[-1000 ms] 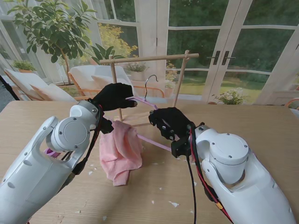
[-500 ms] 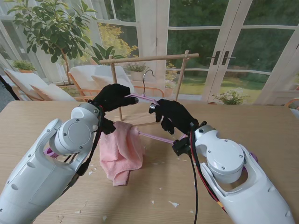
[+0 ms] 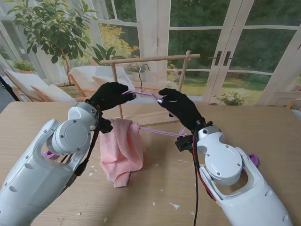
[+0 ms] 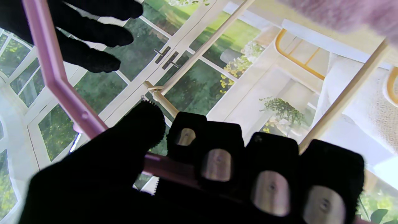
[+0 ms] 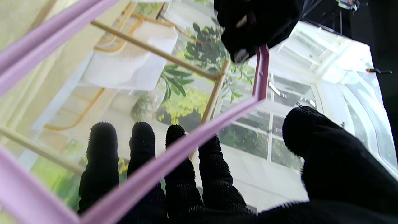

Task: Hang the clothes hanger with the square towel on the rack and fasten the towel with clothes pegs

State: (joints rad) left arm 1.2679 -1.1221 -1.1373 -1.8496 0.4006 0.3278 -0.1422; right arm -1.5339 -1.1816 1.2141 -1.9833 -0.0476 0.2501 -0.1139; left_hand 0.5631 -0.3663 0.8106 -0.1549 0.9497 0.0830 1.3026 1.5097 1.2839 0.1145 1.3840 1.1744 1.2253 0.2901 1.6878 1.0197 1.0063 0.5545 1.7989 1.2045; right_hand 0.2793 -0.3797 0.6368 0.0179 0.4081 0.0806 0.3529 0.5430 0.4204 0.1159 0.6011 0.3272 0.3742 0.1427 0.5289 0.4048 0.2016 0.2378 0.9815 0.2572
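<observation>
- left arm (image 3: pixel 56 155) comes up from my near-left corner, big white joint blocks part of the table (image 3: pixel 263 122)
- left hand (image 3: pixel 110 95) is clamped round the left shoulder of the pink hanger (image 3: pixel 157 131); left wrist view shows fingers (image 4: pixel 217 161) curled over the pink bar, thumb on the other side, so gripping the hanger
- pink square towel (image 3: pixel 121 148) is draped over the hanger's lower bar on the left side, hangs down, bottom end bunched on the table, nearer to me than the rack
- wooden rack (image 3: pixel 150 59) stands farther from me than both hands; top rail runs left-right, legs slant down to the table
- metal hook (image 3: pixel 142 73) sticks up between the two hands, just under the top rail and seemingly a bit nearer to me, not over it yet
- key relation: hanger's long axis runs left-right, roughly parallel to the rail; rail lies up and away from the hook, so the hook likely needs lifting and pushing forward to catch
- right hand (image 3: pixel 181 109) is at the right shoulder of the hanger, fingers (image 5: pixel 177 155) stretched along the bar; right wrist view shows the bar lying across them, thumb apart, so it reads as a loose support, can't tell if it truly grips
- both hands about equally near the hook, left has the firmer hold
- purple peg-like item (image 3: pixel 253 159) lies on the table by the right arm, too small to be sure
- pegs not on the towel yet
</observation>
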